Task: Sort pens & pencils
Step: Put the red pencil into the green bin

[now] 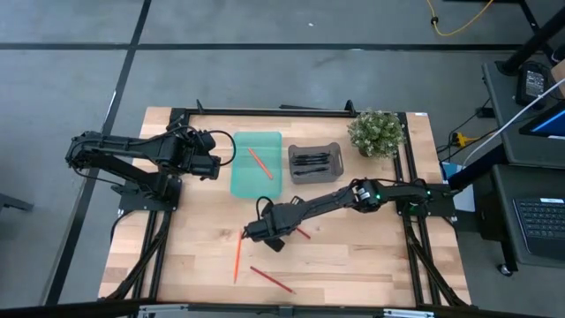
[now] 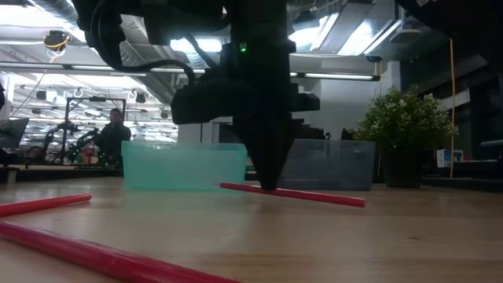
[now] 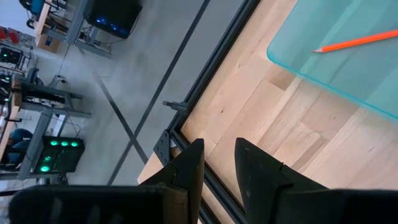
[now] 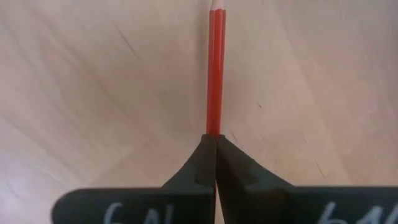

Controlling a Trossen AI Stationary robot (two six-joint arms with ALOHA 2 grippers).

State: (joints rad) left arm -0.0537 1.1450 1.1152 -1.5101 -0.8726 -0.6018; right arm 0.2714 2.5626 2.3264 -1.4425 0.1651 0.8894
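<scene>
My right gripper is down at the table's middle, shut on a red pencil; the low view shows it as a dark block standing on that pencil. An orange pencil and another red pencil lie flat on the wood nearer the near edge. One orange pencil lies in the teal tray. The black pens lie in the grey tray. My left gripper waits left of the teal tray, its fingers a little open, touching nothing. My right gripper pinches the red pencil's shaft between its two fingertips, coming from above and slanting from the table's right. It grips nearer one end; the shorter part, with the sharpened point, runs out ahead. The pencil lies level at the table top.
A potted plant stands at the far right corner beside the grey tray. Black frame rails run along the table's left, right and far edges. Bare wood lies between the trays and the loose pencils. A person shows in the room beyond.
</scene>
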